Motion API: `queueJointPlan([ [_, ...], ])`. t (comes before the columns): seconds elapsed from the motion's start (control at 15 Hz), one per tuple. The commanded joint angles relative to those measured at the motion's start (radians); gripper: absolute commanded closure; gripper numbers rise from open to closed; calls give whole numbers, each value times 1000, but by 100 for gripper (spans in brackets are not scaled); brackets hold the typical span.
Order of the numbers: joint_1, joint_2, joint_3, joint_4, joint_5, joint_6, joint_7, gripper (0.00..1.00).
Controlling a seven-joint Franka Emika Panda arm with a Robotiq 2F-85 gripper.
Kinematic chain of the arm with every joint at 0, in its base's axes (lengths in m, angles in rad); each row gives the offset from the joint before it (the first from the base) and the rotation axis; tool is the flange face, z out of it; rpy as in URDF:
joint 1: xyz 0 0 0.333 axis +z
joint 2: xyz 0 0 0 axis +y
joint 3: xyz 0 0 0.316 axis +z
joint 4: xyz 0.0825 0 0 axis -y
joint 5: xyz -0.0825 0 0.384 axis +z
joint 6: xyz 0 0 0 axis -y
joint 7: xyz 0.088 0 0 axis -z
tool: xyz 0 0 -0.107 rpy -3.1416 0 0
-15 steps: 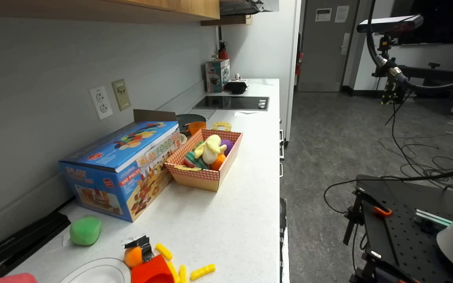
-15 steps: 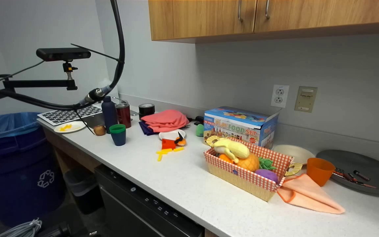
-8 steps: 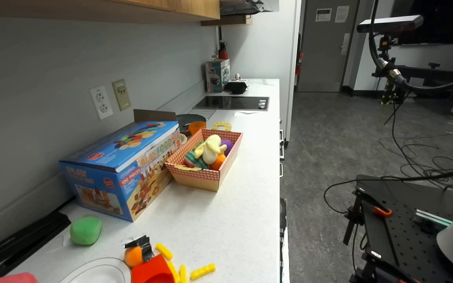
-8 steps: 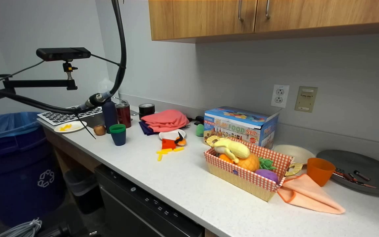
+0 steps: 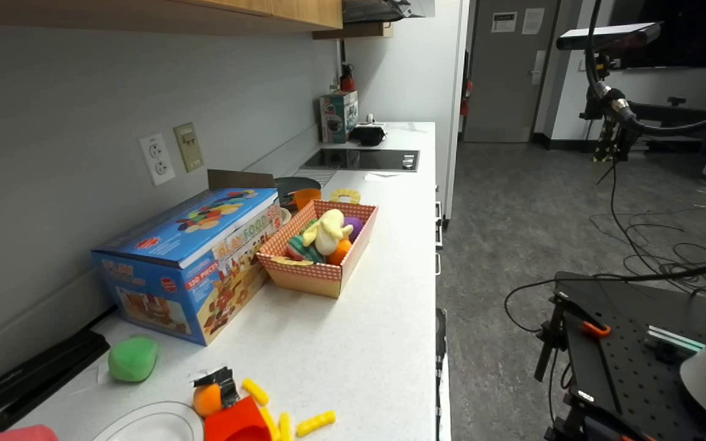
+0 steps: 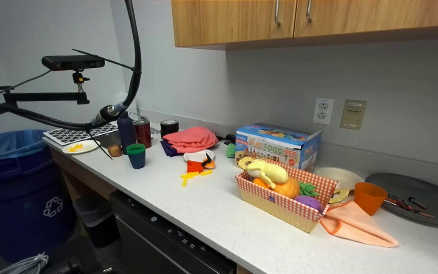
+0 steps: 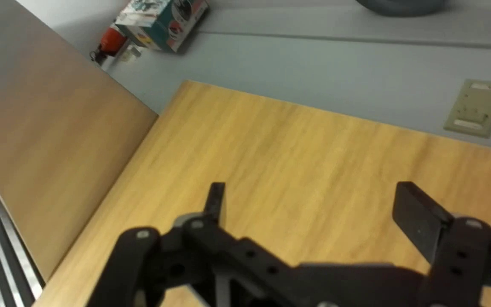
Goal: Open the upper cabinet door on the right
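End effector [image 7: 312,204] spread, cab. door [image 7: 292,157] edge beyond, clearance unclear

In the wrist view, cannot see the whole flat light-brown wooden upper cabinet door [image 7: 301,157], partly covered by the black two-fingered gripper [image 7: 308,204] and cut off at right and bottom. Cannot tell touching from apart between gripper and door. Cannot read the blurred teal-and-white cardboard box [image 7: 162,25]. In an exterior view, see only part of the white round plate [image 5: 151,424], cut off below.
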Motion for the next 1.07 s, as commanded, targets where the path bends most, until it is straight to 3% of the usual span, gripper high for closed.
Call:
queueJointPlan([
  [0.0, 38, -52, -76, -26, 231, -63, -208, 0],
  [0.13, 76, -71, -104, -24, 400, -115, -307, 0],
  [0.2, 16, -34, -69, -12, 288, -59, -225, 0],
  [0.33, 29, -49, -72, -13, 368, -88, -278, 0],
  [0.67, 54, -62, -71, -29, 419, -113, -316, 0],
  [1.0, 92, -27, -28, -9, 553, -117, -311, 0],
])
